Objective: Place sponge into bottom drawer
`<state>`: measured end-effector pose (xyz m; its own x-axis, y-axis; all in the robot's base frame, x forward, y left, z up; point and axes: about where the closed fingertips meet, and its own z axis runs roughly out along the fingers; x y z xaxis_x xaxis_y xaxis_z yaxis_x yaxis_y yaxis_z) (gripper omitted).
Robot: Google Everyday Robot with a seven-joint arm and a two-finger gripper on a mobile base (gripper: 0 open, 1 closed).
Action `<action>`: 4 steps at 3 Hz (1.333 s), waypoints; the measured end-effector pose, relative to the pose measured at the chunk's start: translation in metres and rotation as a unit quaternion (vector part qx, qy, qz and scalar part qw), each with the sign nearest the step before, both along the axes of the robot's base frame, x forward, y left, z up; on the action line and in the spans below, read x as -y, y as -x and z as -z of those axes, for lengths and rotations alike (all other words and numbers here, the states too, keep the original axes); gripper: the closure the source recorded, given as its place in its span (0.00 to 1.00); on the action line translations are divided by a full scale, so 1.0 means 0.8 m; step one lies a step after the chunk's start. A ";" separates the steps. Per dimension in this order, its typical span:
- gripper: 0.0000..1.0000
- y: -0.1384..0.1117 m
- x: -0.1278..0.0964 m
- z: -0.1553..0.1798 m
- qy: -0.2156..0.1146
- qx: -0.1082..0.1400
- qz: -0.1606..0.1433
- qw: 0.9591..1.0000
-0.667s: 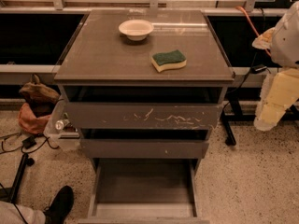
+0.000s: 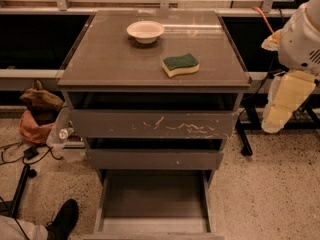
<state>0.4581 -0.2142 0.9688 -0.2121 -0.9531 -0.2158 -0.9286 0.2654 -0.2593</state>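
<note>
The cabinet (image 2: 115, 59) is the largest item in the camera view. It stands on a speckled floor (image 2: 270, 194) and has a flat grey-brown top with three drawers stacked below.

The bottom drawer (image 2: 152, 199) is pulled out toward the camera. Its flat base and thin side walls are exposed, and nothing lies in it. Above it, the middle drawer (image 2: 152, 159) has a plain front and sits slightly ajar. The scratched-front drawer (image 2: 150, 124) is at the top of the stack, with a dark gap above its front.

The white robot arm (image 2: 302, 39) enters at the right edge, beside the cabinet's right side. The gripper (image 2: 280, 109) hangs from it, pale yellow and pointing down. It is higher than the cabinet top, off to the right of the cabinet and well apart from the sponge. It is open — no object is seen in it.

A brown and orange bag (image 2: 37, 114) rests on the floor at the left, and a black shoe (image 2: 64, 219) shows at the lower left.

The cream bowl (image 2: 145, 31) stands upright near the back of the top surface.

The sponge (image 2: 180, 64) lies flat on the cabinet top, green side up — forward and right of the bowl, not touching it.
</note>
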 end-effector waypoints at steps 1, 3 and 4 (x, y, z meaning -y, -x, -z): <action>0.00 -0.059 -0.010 0.019 0.006 0.001 -0.022 1.000; 0.00 -0.215 -0.026 0.065 -0.017 -0.005 -0.062 0.998; 0.00 -0.215 -0.026 0.065 -0.017 -0.005 -0.062 0.998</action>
